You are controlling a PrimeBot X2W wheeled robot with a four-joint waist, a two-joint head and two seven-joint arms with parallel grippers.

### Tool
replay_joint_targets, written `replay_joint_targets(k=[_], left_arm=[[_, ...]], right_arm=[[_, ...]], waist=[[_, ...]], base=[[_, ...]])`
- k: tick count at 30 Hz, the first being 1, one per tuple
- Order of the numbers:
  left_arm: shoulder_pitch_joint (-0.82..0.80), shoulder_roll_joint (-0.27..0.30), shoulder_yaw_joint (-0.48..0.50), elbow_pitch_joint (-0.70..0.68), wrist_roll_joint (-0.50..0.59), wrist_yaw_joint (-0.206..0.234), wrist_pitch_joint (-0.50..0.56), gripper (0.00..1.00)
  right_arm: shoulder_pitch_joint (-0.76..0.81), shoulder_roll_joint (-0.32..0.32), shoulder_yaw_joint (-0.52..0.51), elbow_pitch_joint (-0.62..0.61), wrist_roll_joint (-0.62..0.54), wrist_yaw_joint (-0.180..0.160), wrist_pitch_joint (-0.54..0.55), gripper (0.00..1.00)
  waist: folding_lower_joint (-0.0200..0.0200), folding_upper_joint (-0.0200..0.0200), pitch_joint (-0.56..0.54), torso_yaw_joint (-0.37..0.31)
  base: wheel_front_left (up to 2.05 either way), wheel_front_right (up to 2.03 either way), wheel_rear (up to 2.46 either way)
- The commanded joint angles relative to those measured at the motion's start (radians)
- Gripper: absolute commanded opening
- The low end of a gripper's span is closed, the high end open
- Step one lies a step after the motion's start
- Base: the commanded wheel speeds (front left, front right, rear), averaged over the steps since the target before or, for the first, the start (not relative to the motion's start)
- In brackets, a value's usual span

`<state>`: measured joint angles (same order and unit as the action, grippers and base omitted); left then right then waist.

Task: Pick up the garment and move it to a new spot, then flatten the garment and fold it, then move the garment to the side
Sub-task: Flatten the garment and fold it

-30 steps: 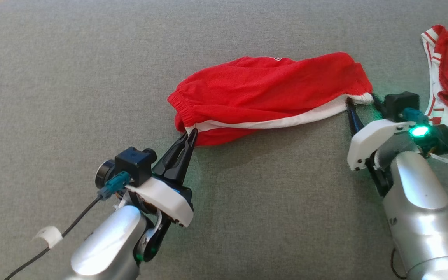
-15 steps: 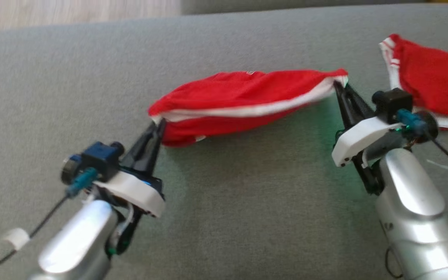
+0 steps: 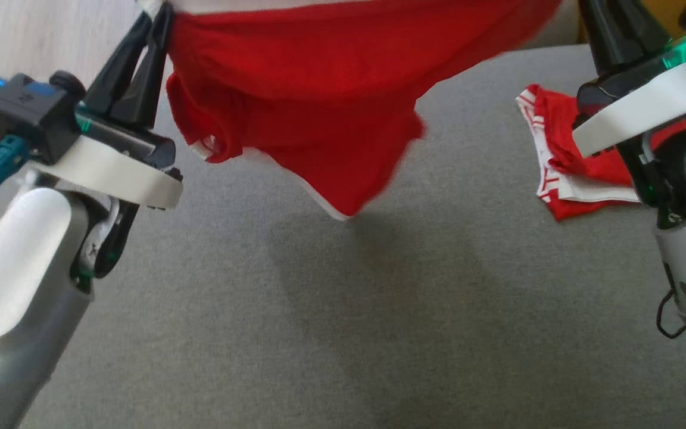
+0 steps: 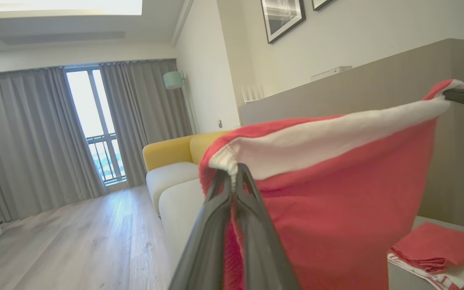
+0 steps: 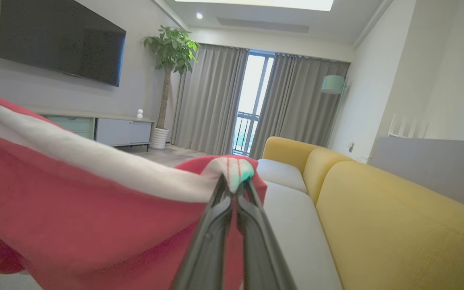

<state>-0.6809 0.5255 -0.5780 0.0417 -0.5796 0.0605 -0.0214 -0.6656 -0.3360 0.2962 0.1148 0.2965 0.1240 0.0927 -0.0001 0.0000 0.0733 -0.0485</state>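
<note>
The garment (image 3: 319, 95), red shorts with a white stripe, hangs in the air above the grey cushion (image 3: 343, 310), stretched between both arms. My left gripper (image 3: 155, 21) at the upper left of the head view is shut on its left corner; in the left wrist view the fingers (image 4: 236, 177) pinch the white band of the garment (image 4: 336, 193). My right gripper (image 5: 235, 181) is shut on the other corner of the garment (image 5: 75, 201); its dark fingers (image 3: 614, 30) reach past the head view's top right. The cloth's lower edge droops to a point in the middle.
A second red and white garment (image 3: 563, 161) lies folded on the grey cushion at the right, behind the right arm. A yellow and white sofa (image 5: 357, 209) stands beyond, with wooden floor (image 4: 75, 241) to the left.
My right gripper closed on the garment's right corner. Both arms then lifted it off the cushion, so it now hangs stretched between them. The head camera tilted as well.
</note>
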Motion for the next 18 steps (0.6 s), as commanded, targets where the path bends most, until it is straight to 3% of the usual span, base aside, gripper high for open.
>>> replay_joint_targets(k=[1,12,15,18], left_arm=[[-0.056,0.054,0.059,-0.055,0.012,0.008,0.011,0.0],[0.056,0.143,0.086,-0.28,-0.012,0.073,0.091,0.0],[0.048,0.166,0.094,-0.301,-0.019,0.067,0.114,0.0],[-0.004,0.153,0.096,-0.261,-0.042,0.034,0.12,0.0]], right_arm=[[-0.021,-0.001,0.003,-0.08,0.014,0.007,0.034,0.0],[0.13,0.046,-0.099,-0.363,-0.018,0.007,0.209,0.0],[0.128,0.051,-0.115,-0.404,-0.037,0.007,0.247,0.0],[0.076,0.064,-0.11,-0.374,-0.034,0.007,0.262,0.0]], waist=[[0.0001,0.0,-0.027,-0.015],[0.0001,0.0,-0.007,-0.021],[0.0001,0.0,0.035,-0.016],[0.0001,0.0,0.089,-0.013]], base=[[0.0,0.0,0.0],[0.0,0.0,0.0],[0.0,0.0,0.0],[0.0,0.0,0.0]])
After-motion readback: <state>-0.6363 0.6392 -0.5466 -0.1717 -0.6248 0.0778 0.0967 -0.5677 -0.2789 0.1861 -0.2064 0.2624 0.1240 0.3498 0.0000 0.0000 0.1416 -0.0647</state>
